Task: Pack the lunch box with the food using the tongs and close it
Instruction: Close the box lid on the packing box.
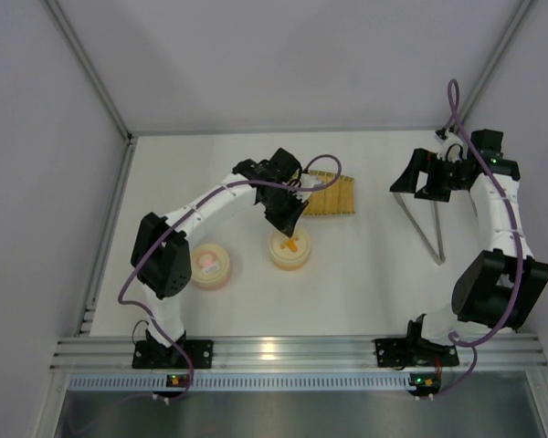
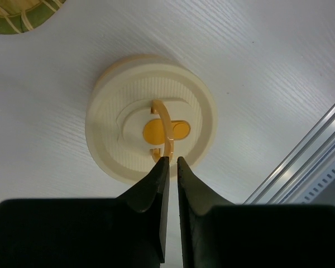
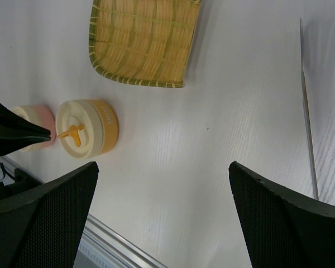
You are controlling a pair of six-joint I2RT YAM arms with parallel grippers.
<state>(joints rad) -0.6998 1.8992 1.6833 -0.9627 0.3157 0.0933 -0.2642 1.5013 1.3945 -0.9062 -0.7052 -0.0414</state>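
The lunch box (image 1: 290, 251) is a round yellow tub with its cream lid (image 2: 128, 111) on, seen also in the right wrist view (image 3: 103, 131). An orange handle (image 2: 166, 125) stands up from the lid. My left gripper (image 1: 290, 228) hangs just over the lid, its jaws drawn to a thin slit with nothing in it, and the tips (image 2: 173, 161) sit by the handle's end. The tongs (image 1: 416, 226) lie flat on the table at the right (image 3: 307, 111). Above their open end, my right gripper (image 1: 411, 182) is wide open and empty (image 3: 162, 164). No food shows.
A woven yellow tray (image 1: 333, 194) with a green rim lies behind the lunch box, with nothing on it (image 3: 139, 39). A pink round container (image 1: 210, 266) stands left of the lunch box. A metal rail (image 1: 292, 351) runs along the near table edge.
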